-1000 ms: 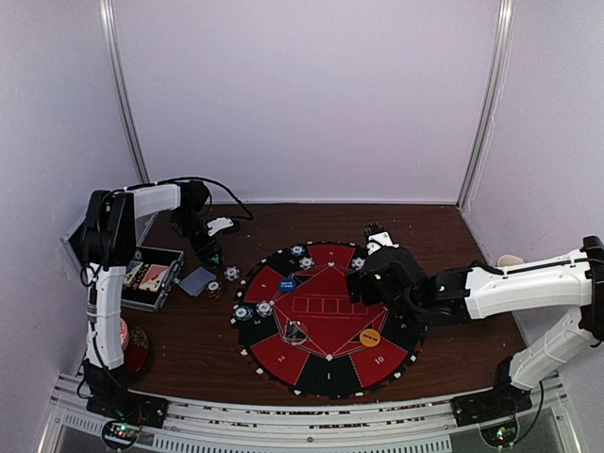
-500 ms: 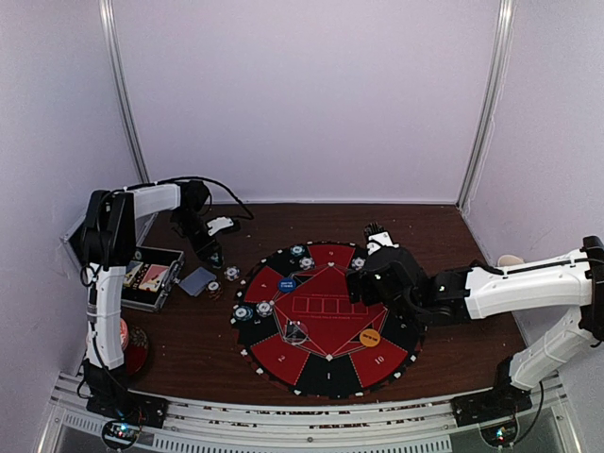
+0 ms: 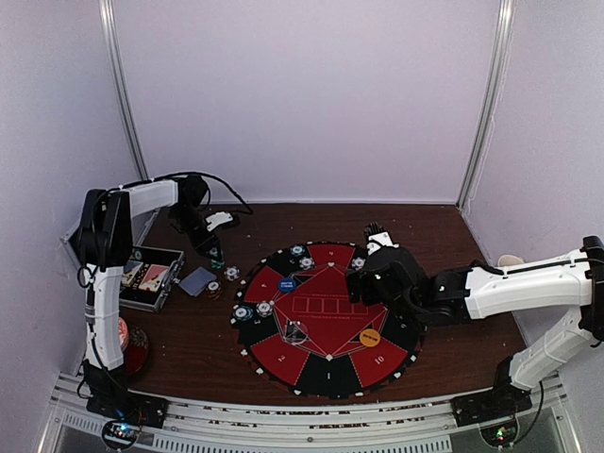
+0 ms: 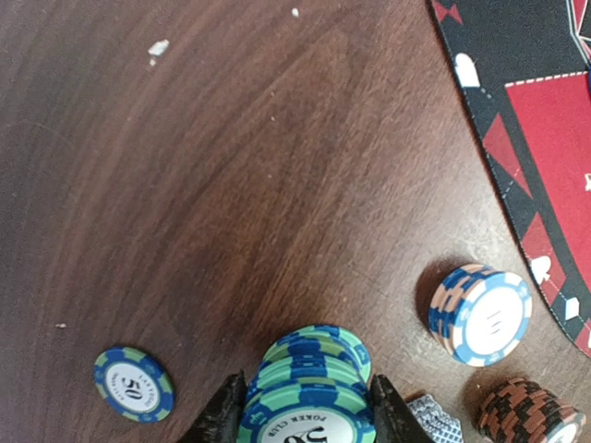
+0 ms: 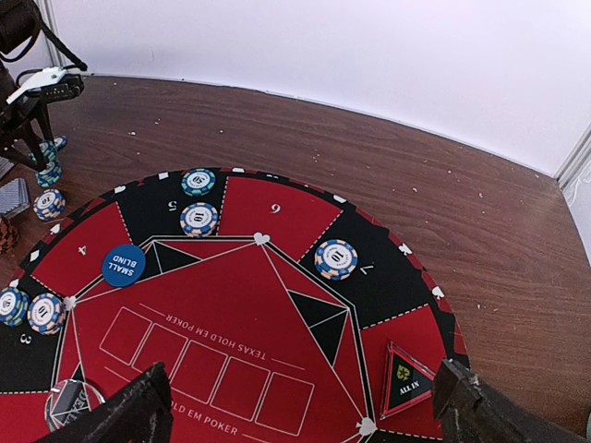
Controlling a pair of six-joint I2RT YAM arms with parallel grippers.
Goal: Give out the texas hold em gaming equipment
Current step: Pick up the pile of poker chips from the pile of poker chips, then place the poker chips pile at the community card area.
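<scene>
Evidently the left gripper [image 4: 300, 423] has its jaws pinched shut on a stack of teal poker chips [image 4: 312, 365] over the tabletop [image 4: 185, 166], just off the mat [image 4: 540, 129] (likely bound for a seat), while the right gripper [image 5: 305, 415] hangs wide open, empty, above the mat.

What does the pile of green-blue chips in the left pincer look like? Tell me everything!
The teal stack is a pile of round, plastic-looking poker chips, teal with blue edge stripes. The top one has a white middle reading POKER CLUB. The pile is skewed, its chips out of line. It seems to stand on the brown table, off the mat. The left pincer presses it from both sides with its black fingers. No other chip touches it.
</scene>
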